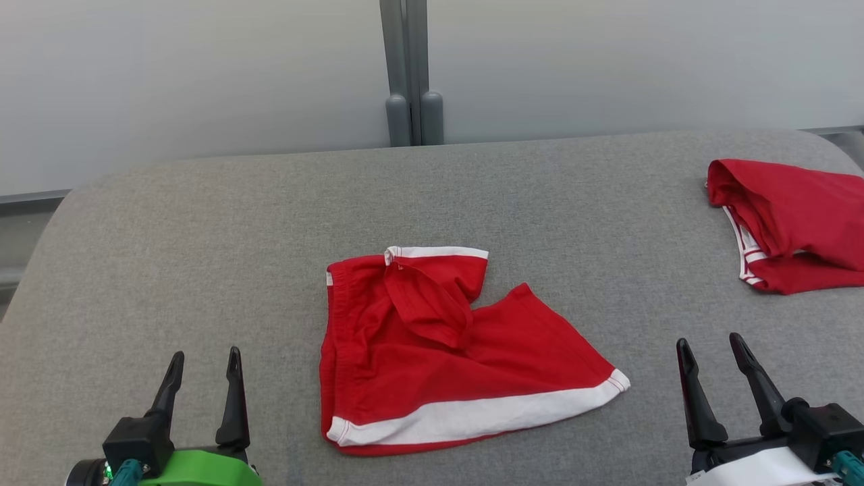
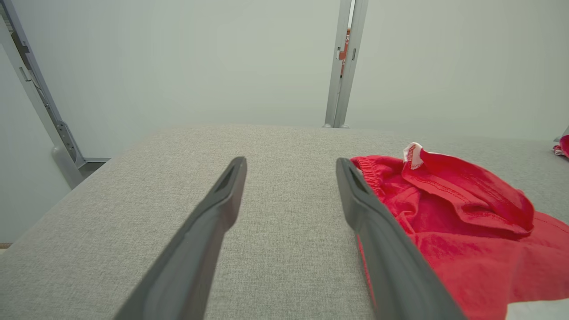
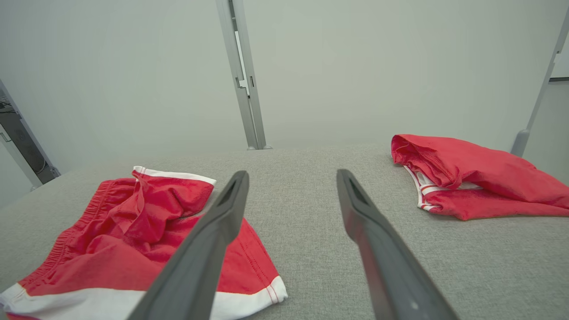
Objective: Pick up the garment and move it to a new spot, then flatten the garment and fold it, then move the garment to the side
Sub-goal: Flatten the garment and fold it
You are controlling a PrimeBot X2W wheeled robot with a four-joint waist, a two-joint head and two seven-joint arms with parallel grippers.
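Pickup pending: red shorts [image 1: 445, 351] are crumpled at centre of the head view, on the grey woven tabletop [image 1: 202, 236]. Left gripper [image 1: 206, 352] at lower left and right gripper [image 1: 709, 339] at lower right are spread wide, nothing held. Gathered elastic waistband [image 1: 337, 324] and white-trimmed hem [image 1: 472, 415] are best pinched through all layers, so the flipped-over leg [image 1: 432, 297] is lifted, not dragged. Fabric is judged thin, limp knit. Second red garment [image 1: 790, 223] at upper right is to be left alone.
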